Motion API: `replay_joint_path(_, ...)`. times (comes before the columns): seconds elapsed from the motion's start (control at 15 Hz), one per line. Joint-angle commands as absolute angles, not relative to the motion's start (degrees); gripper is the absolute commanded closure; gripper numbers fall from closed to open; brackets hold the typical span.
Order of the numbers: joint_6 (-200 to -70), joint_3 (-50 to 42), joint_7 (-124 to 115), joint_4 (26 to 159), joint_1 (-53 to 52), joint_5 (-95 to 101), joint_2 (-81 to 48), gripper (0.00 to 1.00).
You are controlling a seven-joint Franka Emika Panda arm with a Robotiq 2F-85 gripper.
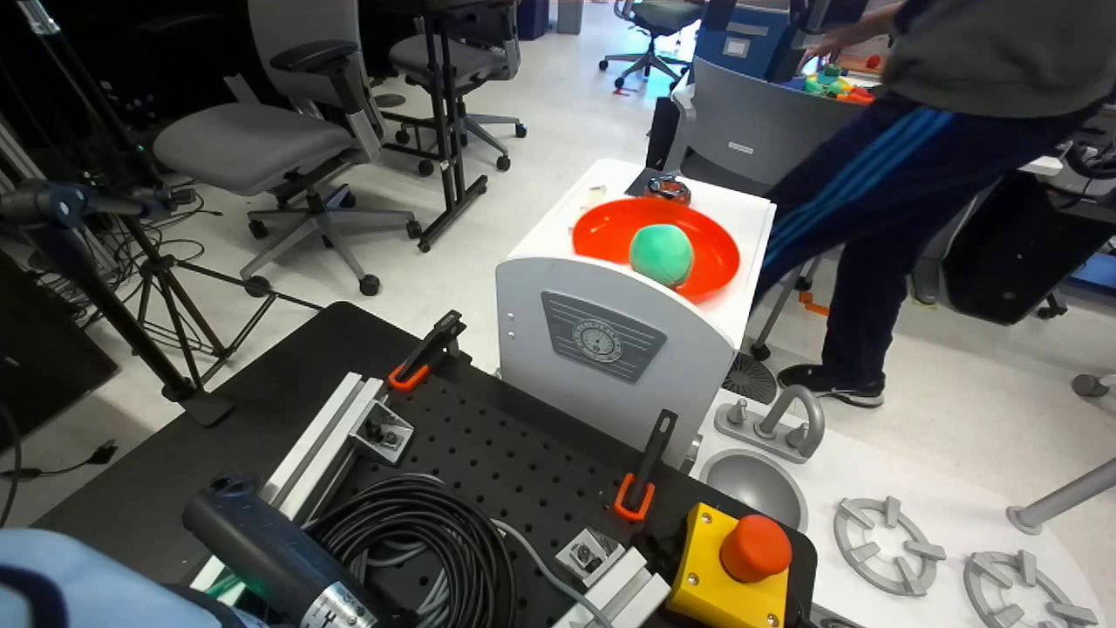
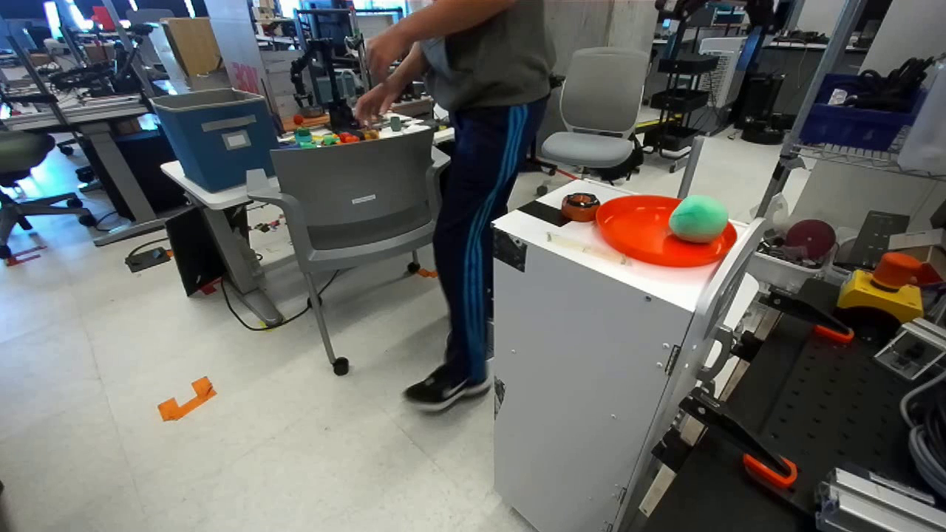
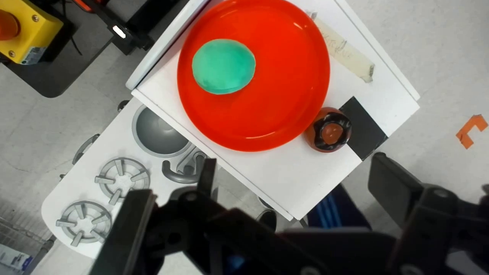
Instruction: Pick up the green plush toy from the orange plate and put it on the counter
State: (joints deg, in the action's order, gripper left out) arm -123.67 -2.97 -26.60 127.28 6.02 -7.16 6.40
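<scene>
While the green toy (image 3: 223, 67) lay off-centre on the plate (image 3: 284, 76), the gripper (image 3: 293, 168) hung clear. Its fingers (image 3: 393, 187) stood apart.

1. The plush toy (image 3: 223, 67) is teal-green, slightly darker along one edge.
2. The plate (image 3: 284, 72) is bright red-orange.
3. The small round pot (image 3: 331, 133) is brownish orange, its black rim flecked with white.
4. The cabinet top (image 3: 282, 179) is white, with a black patch (image 3: 363, 128) at its edge.
5. The plaque (image 1: 602, 338) is dark grey with paler lines.
6. The trousers (image 2: 473, 222) are navy, striped brighter blue down the side.
7. The button box (image 1: 715, 580) is yellow.
</scene>
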Motion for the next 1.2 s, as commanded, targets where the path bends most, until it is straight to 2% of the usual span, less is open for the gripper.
replay_joint_path(0.0,-125.7,-3.1,-27.4,127.7,5.9,-6.8,5.2,0.0)
replay_joint_path(1.13,-128.1,-3.3,-27.6,129.3,5.6,-0.4,2.6,0.0)
